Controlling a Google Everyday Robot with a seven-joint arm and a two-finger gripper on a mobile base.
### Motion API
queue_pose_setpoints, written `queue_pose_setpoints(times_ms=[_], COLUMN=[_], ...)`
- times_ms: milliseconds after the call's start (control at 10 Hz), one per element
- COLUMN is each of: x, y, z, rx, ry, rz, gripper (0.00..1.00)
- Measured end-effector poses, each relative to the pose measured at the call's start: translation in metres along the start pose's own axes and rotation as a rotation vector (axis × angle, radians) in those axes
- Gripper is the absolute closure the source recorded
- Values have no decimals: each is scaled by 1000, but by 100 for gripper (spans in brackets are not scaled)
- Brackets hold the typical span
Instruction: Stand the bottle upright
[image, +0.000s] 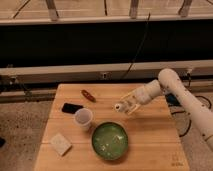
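Observation:
The bottle (123, 105) is small, slim and whitish-translucent with a pale cap pointing left. It is held tilted, nearly level, well above the wooden table (150, 140), right of centre. My gripper (131, 104) reaches in from the right on a white arm (175, 90) and is shut on the bottle's body. The bottle's lower end is hidden by the fingers.
A green bowl (110, 140) sits at the front centre. A white paper cup (83, 119) stands left of it. A black phone (73, 108), a red-brown oblong object (88, 95) and a pale sponge (60, 144) lie on the left half. Cables hang at the right edge.

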Motion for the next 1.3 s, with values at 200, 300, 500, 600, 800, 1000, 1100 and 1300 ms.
queue_pose_setpoints(times_ms=[200,300,500,600,800,1000,1100,1300], x=[8,11,21,24,32,35,37,42], y=[4,6,11,13,17,20,20,23], z=[2,2,-3,-7,-13,-16,-18,-24], rx=[-3,-2,6,13,23,31,39,65], ry=[-28,-37,-64,-72,-92,-117,-134,-184], rz=[37,50,90,103,127,144,152,173], gripper=[100,100,100,100,100,100,100,100])
